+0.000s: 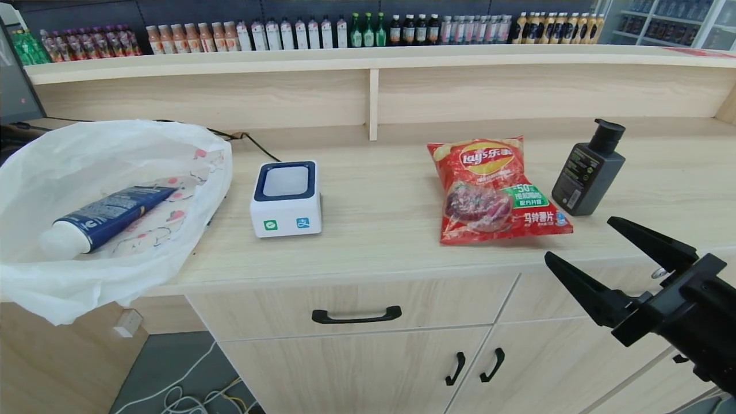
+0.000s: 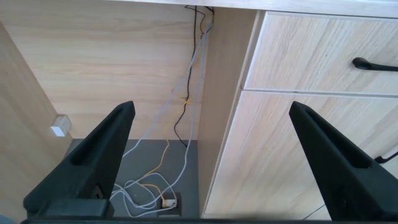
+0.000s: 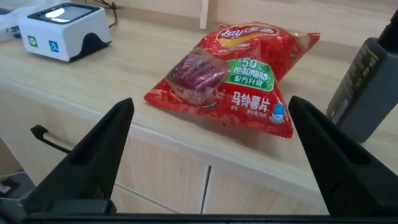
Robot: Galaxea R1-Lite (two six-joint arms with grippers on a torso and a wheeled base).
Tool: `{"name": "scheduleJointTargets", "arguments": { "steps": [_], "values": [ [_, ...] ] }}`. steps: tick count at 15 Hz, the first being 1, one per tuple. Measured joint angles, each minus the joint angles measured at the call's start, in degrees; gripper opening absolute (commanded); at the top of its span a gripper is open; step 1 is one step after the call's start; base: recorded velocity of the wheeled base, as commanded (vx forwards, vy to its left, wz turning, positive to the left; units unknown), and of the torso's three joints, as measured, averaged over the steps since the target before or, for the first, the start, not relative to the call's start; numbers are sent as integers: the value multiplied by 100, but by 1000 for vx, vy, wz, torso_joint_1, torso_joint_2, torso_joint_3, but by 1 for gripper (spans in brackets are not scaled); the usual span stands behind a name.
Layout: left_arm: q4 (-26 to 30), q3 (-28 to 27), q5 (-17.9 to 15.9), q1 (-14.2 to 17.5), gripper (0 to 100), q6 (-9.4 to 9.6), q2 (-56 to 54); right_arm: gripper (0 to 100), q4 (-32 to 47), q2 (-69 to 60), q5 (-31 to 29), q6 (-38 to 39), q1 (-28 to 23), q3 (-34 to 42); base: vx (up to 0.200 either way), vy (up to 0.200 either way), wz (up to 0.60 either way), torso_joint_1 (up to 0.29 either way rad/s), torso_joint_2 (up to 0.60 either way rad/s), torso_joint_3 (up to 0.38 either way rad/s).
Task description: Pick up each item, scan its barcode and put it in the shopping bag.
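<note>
A red chip bag lies flat on the wooden counter, right of centre. Just right of it stands a dark grey pump bottle. The white barcode scanner sits left of centre. At the far left the white shopping bag lies open with a blue tube inside. My right gripper is open, hovering in front of the counter edge, below the chip bag and bottle. My left gripper is open, low beside the cabinet, facing its side and loose cables.
Drawers and cabinet doors with black handles run below the counter front. A raised wooden shelf backs the counter, with rows of bottles behind it. A black cable trails behind the scanner. Bare counter lies between scanner and chip bag.
</note>
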Motion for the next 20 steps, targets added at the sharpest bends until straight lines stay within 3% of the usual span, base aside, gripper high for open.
{"name": "scheduleJointTargets", "arguments": {
  "steps": [3,6,14,20],
  "values": [
    [0,0,2,-2,100,0,0,100,126,-105,-9,82,100,59,0,0,0,0,0,0],
    [0,0,2,0,100,0,0,100,503,-135,-397,235,635,-177,0,0,0,0,0,0],
    [0,0,2,0,100,0,0,100,3222,-119,-863,519,1326,-2673,0,0,0,0,0,0],
    [0,0,2,0,100,0,0,100,3545,571,-1087,644,1610,-3760,0,0,0,0,0,0]
  ]
}}
